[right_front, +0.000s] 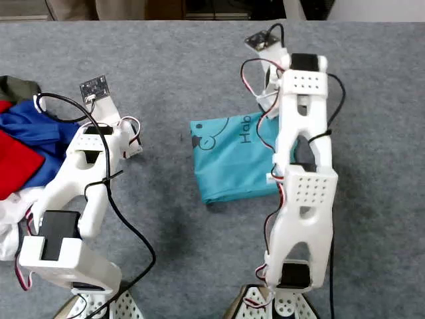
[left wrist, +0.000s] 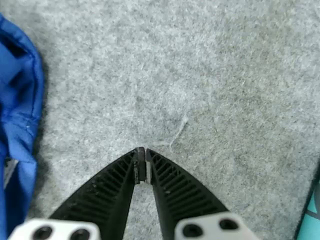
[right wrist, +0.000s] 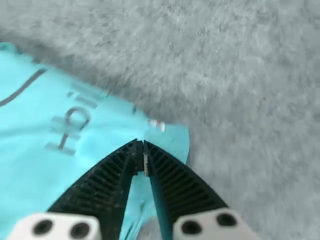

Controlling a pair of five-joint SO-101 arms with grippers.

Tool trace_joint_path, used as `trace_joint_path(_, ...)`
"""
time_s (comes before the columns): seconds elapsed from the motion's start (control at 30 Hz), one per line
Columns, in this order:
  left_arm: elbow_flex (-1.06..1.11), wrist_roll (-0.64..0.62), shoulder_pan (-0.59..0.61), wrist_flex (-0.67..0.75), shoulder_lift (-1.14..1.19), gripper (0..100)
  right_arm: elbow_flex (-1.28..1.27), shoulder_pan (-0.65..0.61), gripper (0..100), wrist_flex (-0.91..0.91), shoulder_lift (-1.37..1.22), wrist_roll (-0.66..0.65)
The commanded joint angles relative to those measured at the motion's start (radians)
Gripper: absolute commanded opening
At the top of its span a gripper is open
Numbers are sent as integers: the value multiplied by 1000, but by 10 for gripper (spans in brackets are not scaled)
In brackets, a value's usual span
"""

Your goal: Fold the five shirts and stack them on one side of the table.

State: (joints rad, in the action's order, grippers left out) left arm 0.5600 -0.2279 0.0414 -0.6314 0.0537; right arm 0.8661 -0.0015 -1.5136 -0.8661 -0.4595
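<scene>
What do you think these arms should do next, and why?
Probably the left gripper should open its fingers and reach for the blue shirt beside it. The teal shirt already lies folded, the blue one is crumpled, and this gripper is shut over bare table.

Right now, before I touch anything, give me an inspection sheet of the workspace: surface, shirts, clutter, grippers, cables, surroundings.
Surface: grey felt cover, lying flat.
Job's things: teal shirt folded mid-table, partly under the right arm; blue shirt, red shirt, white shirt and dark green garment heaped unfolded on the robot's left side.
Clutter: nothing seen.
Grippers: left gripper shut over bare felt beside the blue shirt; right gripper shut over the teal shirt's corner.
Cables: black cable loops over the left arm; red wires run along the right arm.
Surroundings: dark area past the far edge, too dim to identify.
</scene>
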Motion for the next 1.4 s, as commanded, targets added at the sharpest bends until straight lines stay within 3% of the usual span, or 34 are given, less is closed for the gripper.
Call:
trace_joint_path(0.0, -46, 0, 5, -2, -5, 20, -2, 45, 5, 123, -64, -2)
trace_joint_path(0.17, -46, 0, 3, -2, -5, 20, 18, 88, 5, 196, -122, -3)
trace_joint_path(0.63, -40, 0, -6, -9, -13, 19, 545, 50, 5, -275, -18, -6)
trace_joint_path(0.77, -140, -9, -60, -152, -58, 19, 559, 56, 5, -275, 61, -2)
trace_joint_path(0.93, -322, -80, -250, -302, -117, 19, 202, 101, 5, -275, 325, -2)
trace_joint_path(1.1, -431, -86, -404, -288, -50, 19, -311, 125, 5, -233, 641, -37)
trace_joint_path(1.27, -502, -95, -445, -160, 137, 19, -823, 125, 5, 20, 911, -58)
trace_joint_path(1.37, -598, -189, -443, -157, 252, 19, -1112, 120, 5, 227, 1044, -51)
